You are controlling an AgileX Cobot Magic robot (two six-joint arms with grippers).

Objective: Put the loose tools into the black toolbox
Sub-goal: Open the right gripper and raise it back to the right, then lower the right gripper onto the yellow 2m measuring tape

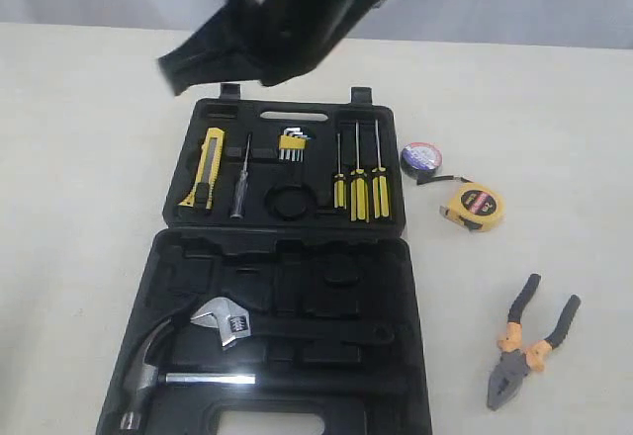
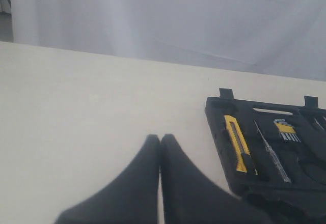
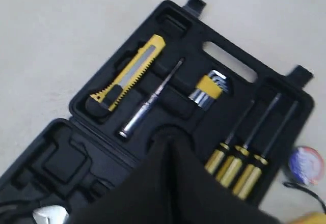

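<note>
The black toolbox (image 1: 326, 292) lies open on the table. The yellow-black utility knife (image 1: 205, 168) sits in a recess of its far half, also seen in the left wrist view (image 2: 237, 143) and right wrist view (image 3: 128, 74). The black tape roll (image 1: 422, 159), the yellow tape measure (image 1: 473, 206) and the pliers (image 1: 529, 341) lie on the table right of the box. My right gripper (image 3: 170, 135) is shut and empty, high over the far half. My left gripper (image 2: 160, 137) is shut and empty over bare table left of the box.
The hammer (image 1: 163, 368) and wrench (image 1: 227, 320) rest in the near half. Hex keys (image 1: 292, 144), three yellow-handled screwdrivers (image 1: 358, 186) and a silver screwdriver (image 1: 237, 190) fill the far half. A blurred black arm (image 1: 287, 20) crosses the top of the exterior view.
</note>
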